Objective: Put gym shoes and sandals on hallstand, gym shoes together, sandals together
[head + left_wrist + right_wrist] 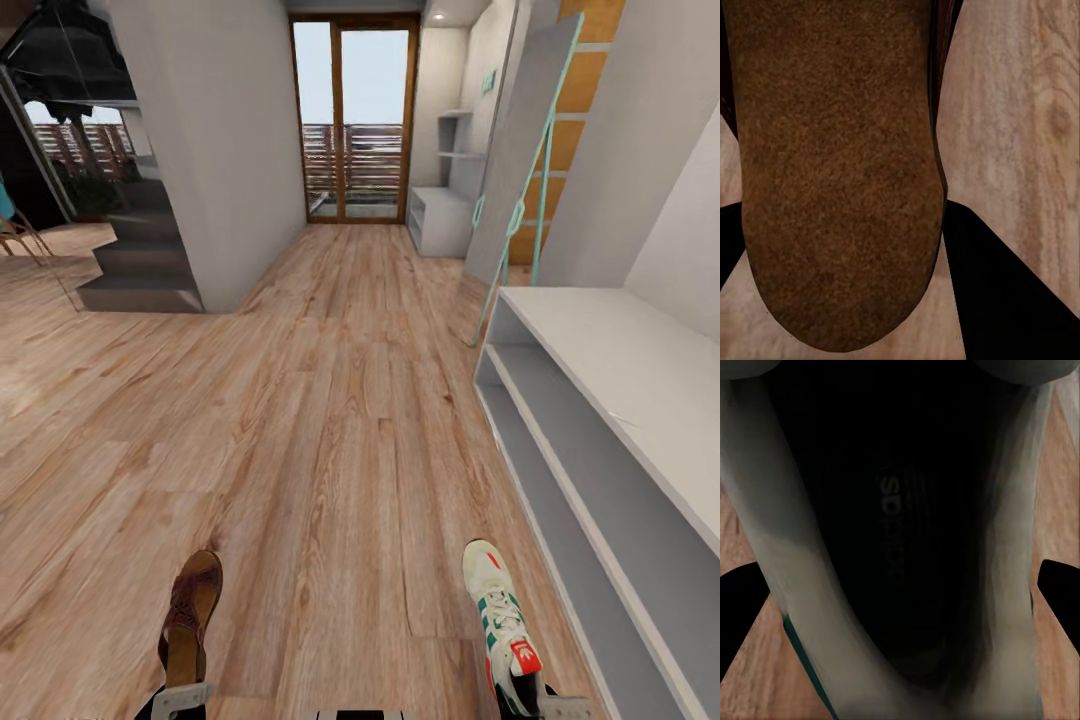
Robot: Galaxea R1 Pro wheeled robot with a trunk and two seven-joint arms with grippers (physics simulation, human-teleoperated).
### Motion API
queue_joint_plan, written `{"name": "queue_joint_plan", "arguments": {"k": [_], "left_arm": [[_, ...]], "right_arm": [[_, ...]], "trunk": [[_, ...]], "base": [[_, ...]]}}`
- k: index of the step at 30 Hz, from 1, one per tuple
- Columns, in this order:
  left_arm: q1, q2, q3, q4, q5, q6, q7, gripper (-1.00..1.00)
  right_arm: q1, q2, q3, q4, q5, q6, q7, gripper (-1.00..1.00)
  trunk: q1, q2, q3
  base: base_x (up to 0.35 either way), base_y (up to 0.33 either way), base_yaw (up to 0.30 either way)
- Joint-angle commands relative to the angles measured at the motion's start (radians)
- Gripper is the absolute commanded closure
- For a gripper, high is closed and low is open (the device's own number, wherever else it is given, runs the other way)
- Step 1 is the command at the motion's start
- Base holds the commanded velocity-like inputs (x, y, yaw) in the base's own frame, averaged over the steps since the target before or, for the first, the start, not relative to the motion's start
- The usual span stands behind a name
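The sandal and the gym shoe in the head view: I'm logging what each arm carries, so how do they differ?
The sandal is dark brown, slim and flat; the gym shoe is white with green stripes and a red tongue patch, and bulkier. The sandal sits at the left gripper, the gym shoe at the right gripper, nearer the shoe rack. Both point forward above the corridor floor.

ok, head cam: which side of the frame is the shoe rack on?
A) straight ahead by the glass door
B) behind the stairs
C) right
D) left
C: the pale grey hallstand with its open shelves runs along the right edge, beside the gym shoe at the right gripper.
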Motion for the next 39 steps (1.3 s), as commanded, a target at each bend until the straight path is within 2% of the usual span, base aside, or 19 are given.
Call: {"name": "queue_joint_plan", "arguments": {"k": [1,11,21,39], "left_arm": [[-0.001,0.0,0.006,0.001,0.0,-0.002,-0.009,1.0],[-0.001,0.0,0.006,0.001,0.0,-0.002,-0.009,1.0],[-0.001,0.0,0.006,0.001,0.0,-0.002,-0.009,1.0],[-0.001,0.0,0.006,0.001,0.0,-0.002,-0.009,1.0]], "right_arm": [[0.0,0.001,-0.009,0.001,0.007,-0.003,0.008,1.0],[0.0,0.001,-0.009,0.001,0.007,-0.002,0.009,1.0],[0.0,0.001,-0.009,0.001,0.007,-0.002,0.009,1.0],[0.0,0.001,-0.008,0.002,0.008,-0.002,0.01,1.0]], "trunk": [[-0.001,0.0,0.004],[-0.005,0.002,0.054],[-0.043,0.072,0.098],[-0.112,0.198,0.158]], "base": [[0.0,0.0,0.21],[0.0,0.0,0.198],[0.0,0.0,0.077],[0.0,0.0,0.001]]}}
